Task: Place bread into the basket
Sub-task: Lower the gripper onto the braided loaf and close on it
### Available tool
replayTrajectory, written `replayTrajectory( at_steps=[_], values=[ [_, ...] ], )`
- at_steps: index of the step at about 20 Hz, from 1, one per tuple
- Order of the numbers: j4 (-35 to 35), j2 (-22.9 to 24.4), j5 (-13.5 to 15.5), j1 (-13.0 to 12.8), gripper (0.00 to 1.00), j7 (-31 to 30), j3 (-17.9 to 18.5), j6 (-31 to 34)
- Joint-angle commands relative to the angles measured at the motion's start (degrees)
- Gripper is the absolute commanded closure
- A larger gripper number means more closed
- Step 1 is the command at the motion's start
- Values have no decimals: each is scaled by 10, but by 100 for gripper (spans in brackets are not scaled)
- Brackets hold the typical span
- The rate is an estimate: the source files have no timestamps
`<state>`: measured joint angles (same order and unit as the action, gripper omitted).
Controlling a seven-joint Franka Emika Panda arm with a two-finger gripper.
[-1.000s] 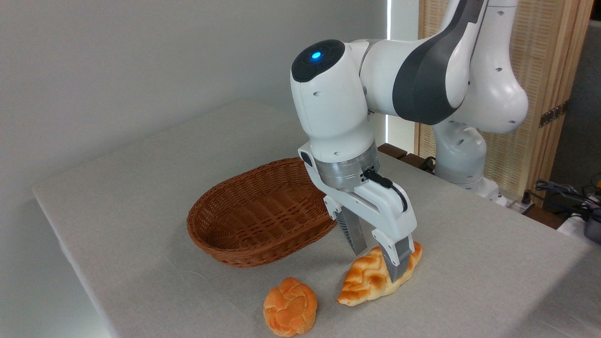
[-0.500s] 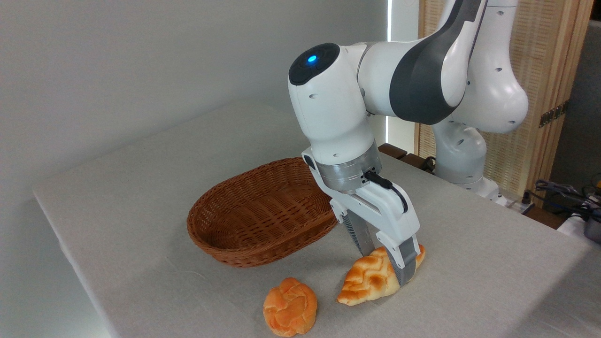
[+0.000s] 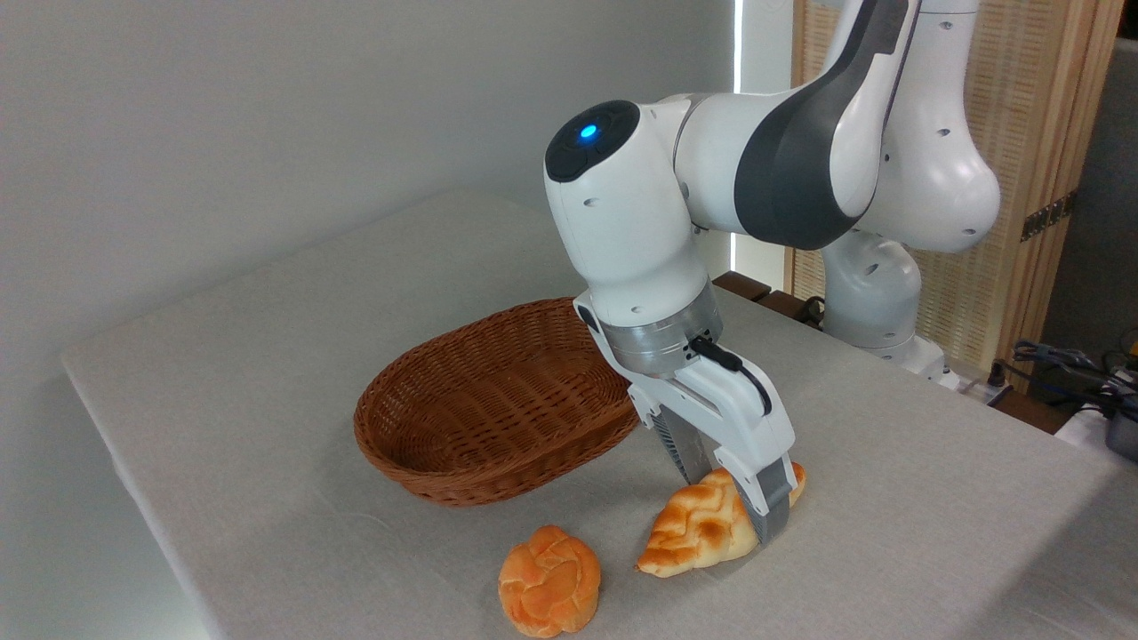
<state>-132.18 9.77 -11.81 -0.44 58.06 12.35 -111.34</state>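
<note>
Jaws straddle the braided loaf (image 3: 702, 529), lower than a second ago, not yet clamped; basket (image 3: 484, 409) at ten o'clock.

a single fixed camera stands off the near left corner of the grey cloth-covered desk (image 3: 267, 373), raised above it and looking down at an angle across its top toward the plain grey wall and the slatted wooden screen (image 3: 1022, 178) behind. it sits close, so the white robot arm (image 3: 800, 160) runs out of frame at the top.
</note>
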Motion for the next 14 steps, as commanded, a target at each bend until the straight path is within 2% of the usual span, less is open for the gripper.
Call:
replayTrajectory(
  at_steps=[1, 4, 7, 14],
  values=[
    [-5, -7, -11, -4, 25, 7, 6, -12],
    [-5, -12, -11, -5, 49, 7, 6, -12],
    [-4, -12, -11, -5, 63, 7, 6, -12],
    [-3, -12, -10, -5, 64, 12, 6, -11]
  ],
)
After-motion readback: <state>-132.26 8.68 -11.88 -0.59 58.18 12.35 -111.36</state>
